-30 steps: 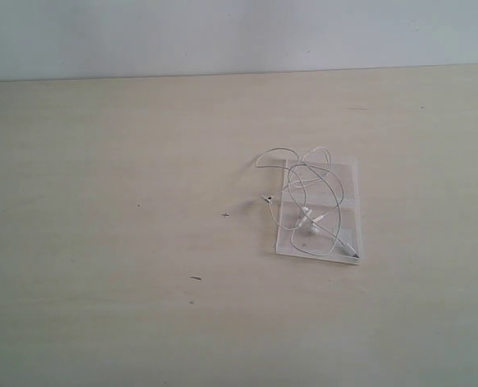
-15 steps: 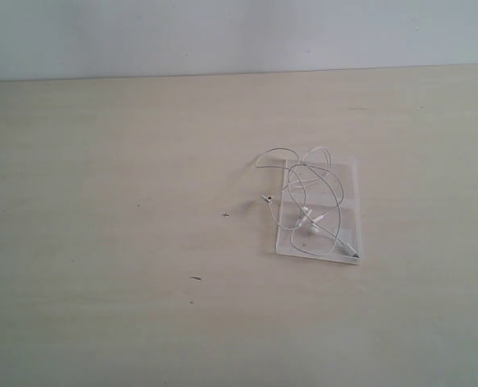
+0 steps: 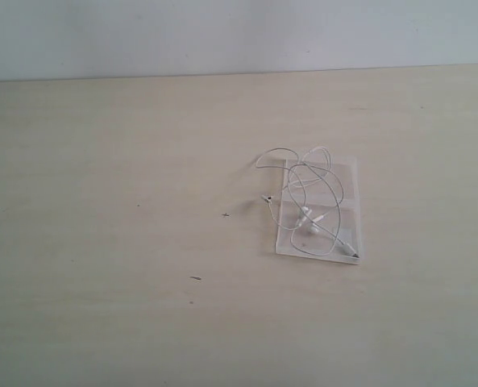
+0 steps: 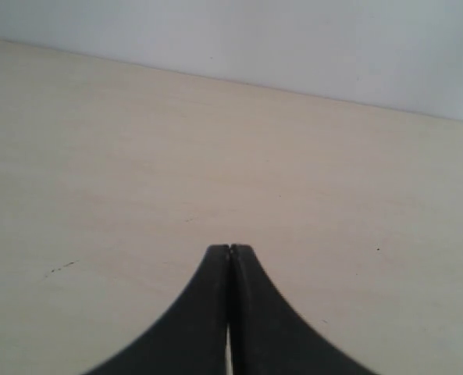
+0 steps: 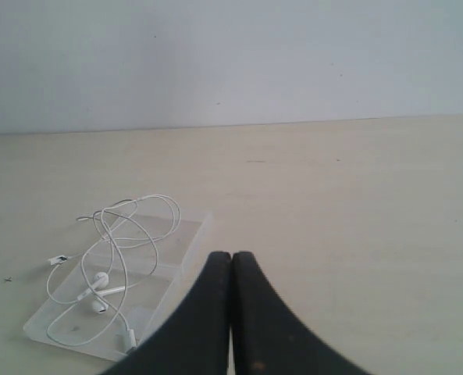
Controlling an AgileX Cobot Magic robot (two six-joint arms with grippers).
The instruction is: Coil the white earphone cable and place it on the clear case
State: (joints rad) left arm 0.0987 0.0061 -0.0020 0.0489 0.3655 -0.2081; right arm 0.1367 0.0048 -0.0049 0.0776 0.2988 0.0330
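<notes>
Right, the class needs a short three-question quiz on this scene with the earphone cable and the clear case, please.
1. True or false: the left gripper and the right gripper are both shut and hold nothing.
2. Where does the white earphone cable lie? A) loosely looped, mostly on the clear case, one loop spilling onto the table; B) wholly beside the case; C) in a gripper.
3. Fill in: only the ___ wrist view shows the case.
Key: 1 true; 2 A; 3 right.
</notes>
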